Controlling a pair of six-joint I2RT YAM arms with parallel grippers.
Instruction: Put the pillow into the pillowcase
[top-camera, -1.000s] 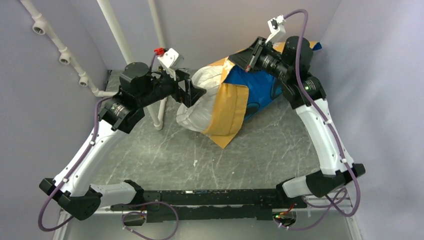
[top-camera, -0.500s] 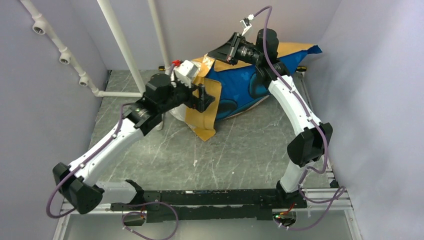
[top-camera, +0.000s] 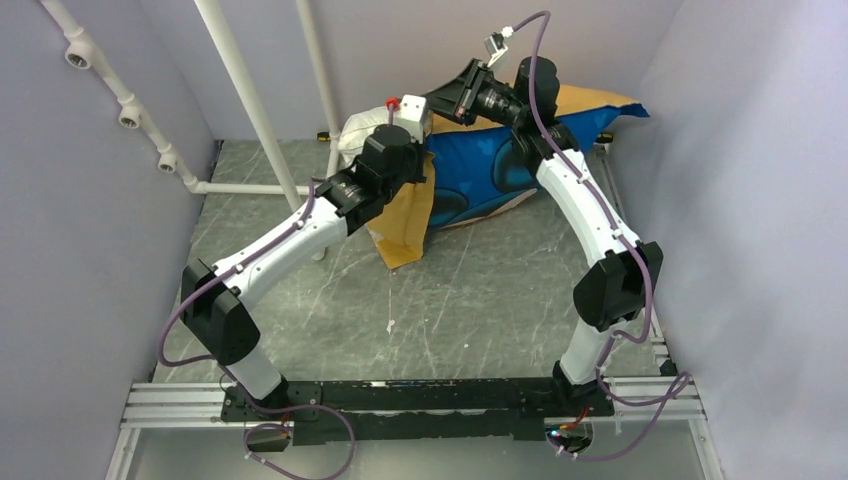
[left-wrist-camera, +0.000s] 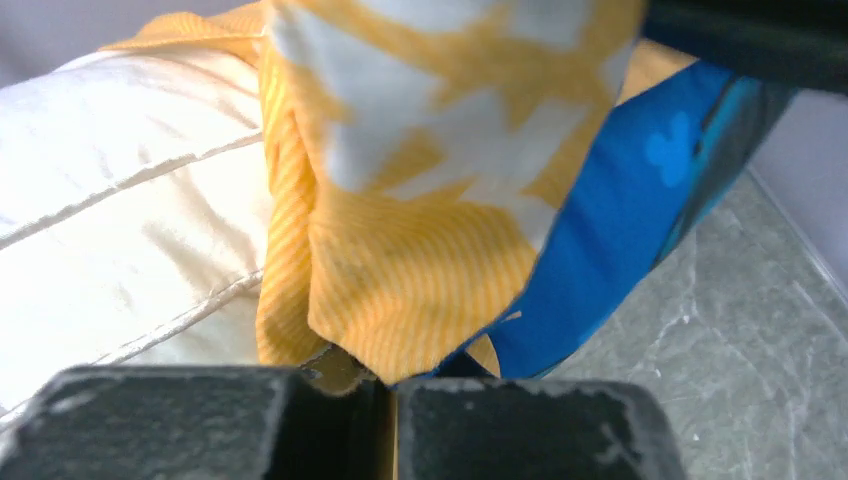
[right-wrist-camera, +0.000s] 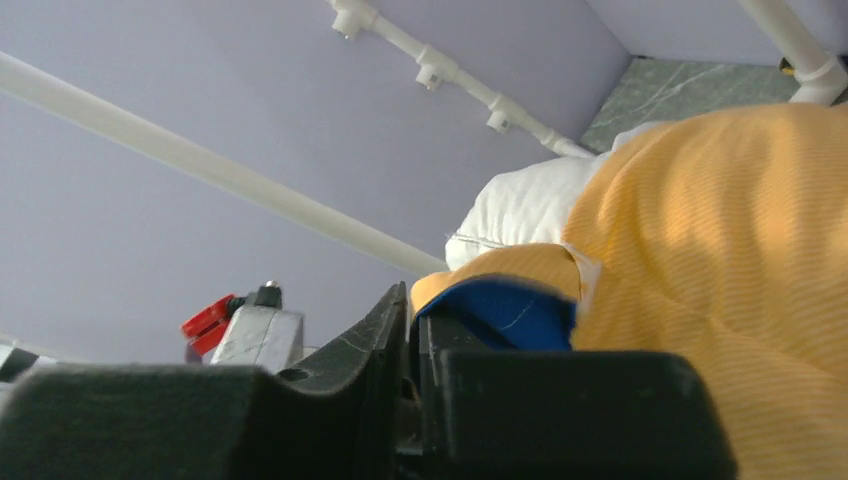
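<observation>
Left pincer (left-wrist-camera: 388, 385): jaws nearly together, only a thin slit between them. A yellow corner of the pillowcase (left-wrist-camera: 420, 270) runs down into that slit, so it is clamped on the fabric. Right above the jaws the case shows yellow stripes with white lettering, and the blue side falls away to the right. The pillow (left-wrist-camera: 120, 240) sits just left of the pinched corner, white, with piped seams, touching the yellow cloth.

Right pincer (right-wrist-camera: 412, 320): jaws pressed together, with a blue hem and a yellow edge of the case coming out from between them, so it too is gripped on the pillowcase. Past the fingers there is a broad yellow sweep of cloth, and the white pillow bulges out behind it.

From above, both pincers meet up high at the far end of the counter (top-camera: 450, 300), close together at the case's open end. The left arm reaches in from the left and the right arm arches over from the right. The pillowcase is lifted, its blue face toward me, and a yellow flap (top-camera: 400, 225) hangs down to the counter. The pillow's white end pokes out at the far left of the case, by the back wall. The rest is under fabric, and I cannot tell how far in it sits. White pipes (top-camera: 250, 110) stand at the left.
</observation>
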